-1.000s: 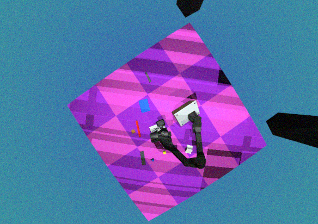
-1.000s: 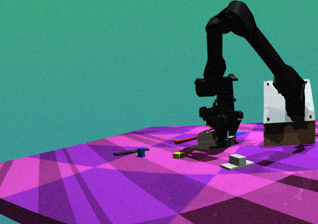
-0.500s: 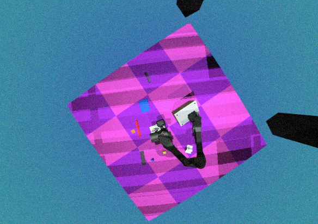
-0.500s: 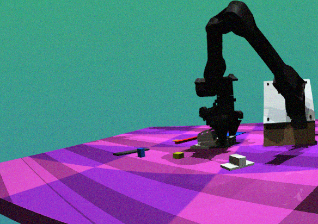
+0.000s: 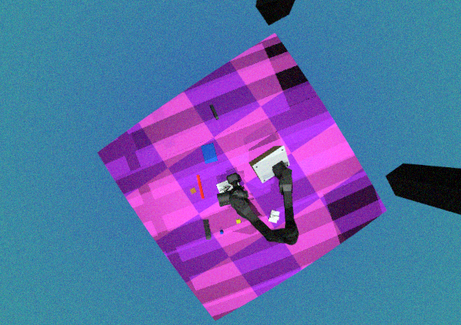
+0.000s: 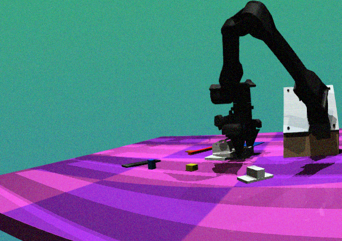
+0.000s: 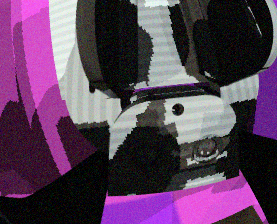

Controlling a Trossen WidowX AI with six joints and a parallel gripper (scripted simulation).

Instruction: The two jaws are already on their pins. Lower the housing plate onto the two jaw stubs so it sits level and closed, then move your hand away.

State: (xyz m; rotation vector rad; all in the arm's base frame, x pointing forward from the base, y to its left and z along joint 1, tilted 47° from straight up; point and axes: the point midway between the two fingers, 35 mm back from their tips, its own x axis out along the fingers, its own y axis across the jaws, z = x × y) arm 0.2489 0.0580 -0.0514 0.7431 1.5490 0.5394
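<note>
In the wrist view the housing plate (image 7: 159, 117), pale grey with dark shadow, lies between my fingers. It shows a small dark hole and a ring-shaped feature. My gripper (image 7: 170, 146) (image 6: 240, 155) is shut on it, low over the table. Beyond the plate two dark rounded jaws (image 7: 116, 45) (image 7: 234, 35) stand side by side, at its far edge. A pale base (image 7: 86, 102) (image 6: 215, 158) (image 5: 223, 186) lies under them. The pins and stubs are hidden, and I cannot tell whether the plate is level or seated.
A white piece with a raised block (image 5: 274, 216) (image 6: 255, 172), a yellow cube (image 5: 238, 222) (image 6: 191, 167) and a blue block (image 5: 222, 232) (image 6: 151, 164) are nearby. Beyond are a red bar (image 5: 200, 187), a dark bar (image 5: 207, 229) and a blue square (image 5: 209, 153). A white-topped box (image 5: 266, 166) stands by the arm's base.
</note>
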